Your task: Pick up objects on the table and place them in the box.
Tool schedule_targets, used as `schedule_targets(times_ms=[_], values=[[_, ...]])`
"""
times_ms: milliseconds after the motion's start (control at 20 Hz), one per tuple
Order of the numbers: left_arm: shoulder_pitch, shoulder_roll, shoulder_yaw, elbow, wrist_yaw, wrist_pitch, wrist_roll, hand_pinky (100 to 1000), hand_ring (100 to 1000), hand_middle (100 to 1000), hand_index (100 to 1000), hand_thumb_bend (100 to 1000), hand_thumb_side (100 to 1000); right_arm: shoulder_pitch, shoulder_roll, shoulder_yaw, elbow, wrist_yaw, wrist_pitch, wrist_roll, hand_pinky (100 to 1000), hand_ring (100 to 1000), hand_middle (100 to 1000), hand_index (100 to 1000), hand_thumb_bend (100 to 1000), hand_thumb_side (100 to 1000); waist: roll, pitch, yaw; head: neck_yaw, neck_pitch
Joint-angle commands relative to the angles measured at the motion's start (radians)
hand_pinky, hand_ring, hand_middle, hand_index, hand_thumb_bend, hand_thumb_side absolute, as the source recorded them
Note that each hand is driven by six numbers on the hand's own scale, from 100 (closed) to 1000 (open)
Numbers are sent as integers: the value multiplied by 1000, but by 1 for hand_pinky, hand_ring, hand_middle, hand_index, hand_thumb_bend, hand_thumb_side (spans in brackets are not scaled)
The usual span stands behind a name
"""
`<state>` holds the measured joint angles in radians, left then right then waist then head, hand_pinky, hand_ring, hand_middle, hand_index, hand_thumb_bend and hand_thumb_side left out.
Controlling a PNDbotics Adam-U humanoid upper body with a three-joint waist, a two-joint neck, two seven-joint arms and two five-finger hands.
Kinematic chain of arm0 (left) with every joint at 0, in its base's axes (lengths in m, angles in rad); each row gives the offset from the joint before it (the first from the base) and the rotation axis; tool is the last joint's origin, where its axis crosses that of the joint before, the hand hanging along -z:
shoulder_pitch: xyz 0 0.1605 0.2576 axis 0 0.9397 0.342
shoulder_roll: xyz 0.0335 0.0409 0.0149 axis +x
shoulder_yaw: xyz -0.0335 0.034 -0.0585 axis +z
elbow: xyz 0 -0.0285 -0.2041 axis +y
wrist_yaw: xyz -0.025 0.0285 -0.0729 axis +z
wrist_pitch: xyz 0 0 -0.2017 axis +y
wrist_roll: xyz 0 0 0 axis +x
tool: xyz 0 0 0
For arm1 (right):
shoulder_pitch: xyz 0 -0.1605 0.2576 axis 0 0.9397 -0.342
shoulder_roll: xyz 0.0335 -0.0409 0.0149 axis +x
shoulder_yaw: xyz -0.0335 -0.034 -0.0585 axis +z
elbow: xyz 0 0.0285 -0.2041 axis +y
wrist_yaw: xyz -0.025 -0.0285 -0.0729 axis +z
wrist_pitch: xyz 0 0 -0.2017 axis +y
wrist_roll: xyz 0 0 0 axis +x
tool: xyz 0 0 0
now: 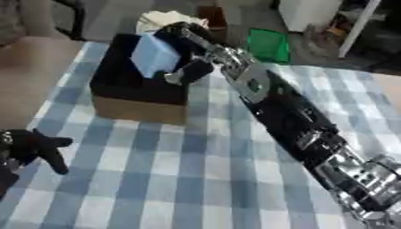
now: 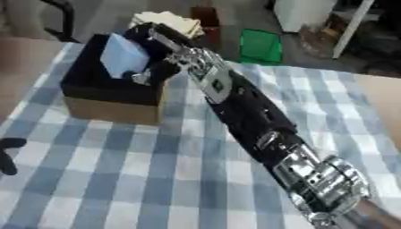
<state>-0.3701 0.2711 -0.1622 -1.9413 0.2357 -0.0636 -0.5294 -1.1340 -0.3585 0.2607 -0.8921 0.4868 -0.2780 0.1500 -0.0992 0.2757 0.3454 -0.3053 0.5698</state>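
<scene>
Over box (image 1: 139,96), seemingly hand-held blue block (image 1: 154,56)

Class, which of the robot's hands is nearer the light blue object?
Right. The right hand grips the light blue object over the box; the left hand rests far off at the table's left edge.

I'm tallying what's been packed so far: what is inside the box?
A light blue block, gripped by the right robot hand, is over the dark opening of the box. The block and hand cover only part of the inside.
</scene>
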Motion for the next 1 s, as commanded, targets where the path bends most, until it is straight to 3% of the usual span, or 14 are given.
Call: schedule_targets(times_ms=[50,200,400,550,850,1000], values=[[-12,-1,-2,-19,2,0,-5,880,541,538,735,180,836,-21,-15,8,-17,57,25,-52,714,806,459,646,657,345,8,-16,-2,-6,-12],[-14,-1,-3,-19,1,2,-6,879,541,537,735,181,835,-21,-20,19,-48,111,46,-106,739,828,598,773,696,322,6,-16,-5,-6,-15],[-13,-2,-4,-17,-1,5,-6,878,540,537,734,182,836,-18,-22,24,-81,184,66,-179,767,860,749,861,798,288,3,-18,-8,-6,-14],[-13,-2,-5,-16,-1,6,-5,877,540,537,734,182,834,-14,-20,24,-89,237,71,-232,785,883,837,903,824,251,3,-20,-11,-6,-15],[-6,-2,-3,-14,-2,6,-2,876,540,536,733,182,836,-3,-17,12,-95,336,66,-298,786,885,838,904,817,235,9,-26,-28,-1,-11],[6,-1,0,-11,-7,5,1,876,540,536,733,182,840,8,-28,9,-120,335,62,-304,781,893,825,905,806,228,16,-31,-45,4,-4]])
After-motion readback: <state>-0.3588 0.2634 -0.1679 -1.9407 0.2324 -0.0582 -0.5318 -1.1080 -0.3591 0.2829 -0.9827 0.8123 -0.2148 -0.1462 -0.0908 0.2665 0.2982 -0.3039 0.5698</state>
